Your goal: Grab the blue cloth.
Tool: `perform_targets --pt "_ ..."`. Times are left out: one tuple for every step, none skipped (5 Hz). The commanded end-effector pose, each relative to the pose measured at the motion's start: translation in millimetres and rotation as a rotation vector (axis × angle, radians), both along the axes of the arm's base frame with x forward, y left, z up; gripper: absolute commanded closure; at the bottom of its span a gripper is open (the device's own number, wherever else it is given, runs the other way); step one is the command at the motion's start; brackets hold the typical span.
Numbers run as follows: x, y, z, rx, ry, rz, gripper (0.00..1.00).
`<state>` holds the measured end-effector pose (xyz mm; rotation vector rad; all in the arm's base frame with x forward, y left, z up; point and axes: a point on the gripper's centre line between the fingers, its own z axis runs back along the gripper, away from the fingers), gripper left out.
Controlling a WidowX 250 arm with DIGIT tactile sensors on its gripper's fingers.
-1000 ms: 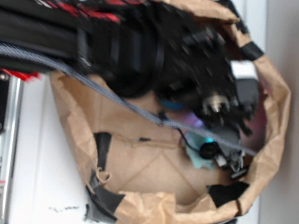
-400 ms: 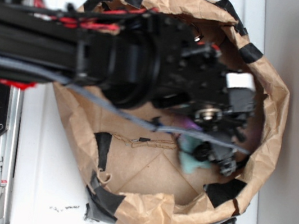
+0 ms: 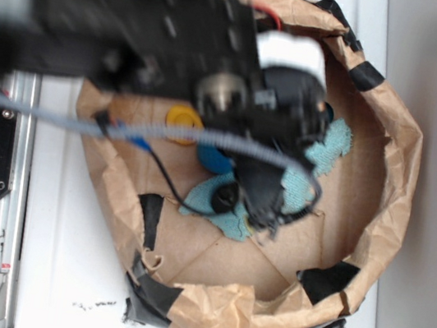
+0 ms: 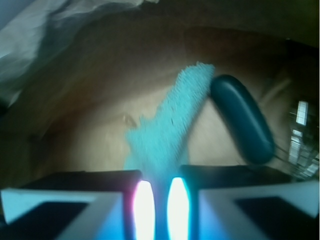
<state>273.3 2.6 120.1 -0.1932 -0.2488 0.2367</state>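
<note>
The blue cloth [image 4: 167, 130] lies beneath the nearly closed fingers of the gripper [image 4: 156, 200], stretched over the floor of the brown paper bag [image 3: 382, 207]. A dark teal capsule [image 4: 242, 117] lies just beside the cloth's far end (touching it, or nearly). A yellow object [image 3: 182, 118] is seen near the bag's wall

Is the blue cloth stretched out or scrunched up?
Stretched out. The blue cloth lies as a long strip beneath the nearly shut pincer, beside the dark teal capsule.
</note>
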Motion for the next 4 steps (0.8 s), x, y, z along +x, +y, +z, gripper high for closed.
perform_targets --pt "13 8 56 0.065 0.097 -0.111 1.00" --pt "23 3 25 0.087 0.143 -0.126 0.00" --pt "25 -4 -27 0.132 0.186 -0.130 0.00" --pt "26 -3 -55 0.181 0.166 -0.111 0.00"
